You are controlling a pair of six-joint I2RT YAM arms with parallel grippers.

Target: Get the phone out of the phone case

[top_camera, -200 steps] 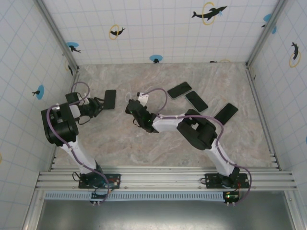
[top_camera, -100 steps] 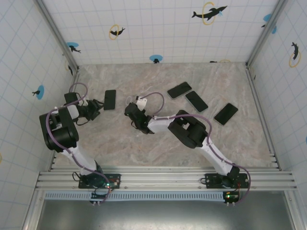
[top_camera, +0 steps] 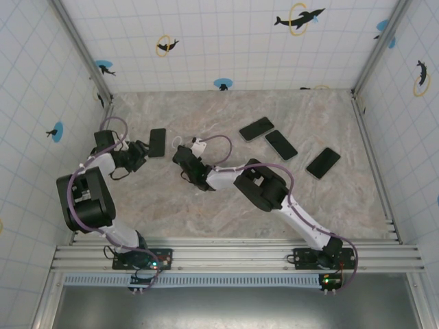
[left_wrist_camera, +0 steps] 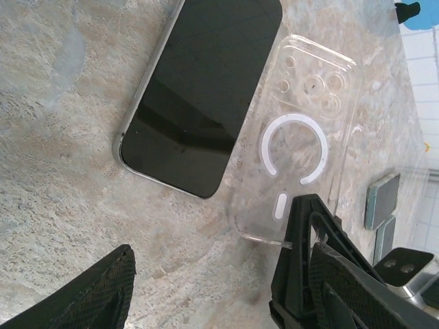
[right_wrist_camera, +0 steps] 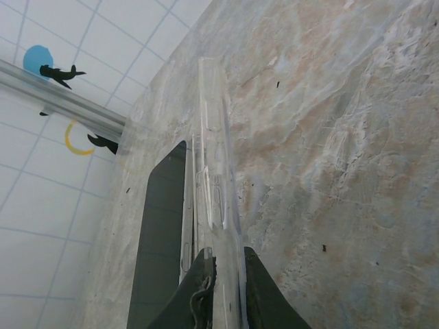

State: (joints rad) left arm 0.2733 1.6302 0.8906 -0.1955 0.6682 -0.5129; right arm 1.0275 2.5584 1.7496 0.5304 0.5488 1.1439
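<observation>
I can read no words, numbers or brand names. The clear phone case (left_wrist_camera: 302, 123) bears a white broken ring and a short bar; the tiled walls (top_camera: 226, 41) bear dolphin-shaped stickers (top_camera: 299, 18).

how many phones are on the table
4. The left phone lies beside the clear case; far phone, middle phone and right phone lie right of centre. More may hide under the arms.
</observation>
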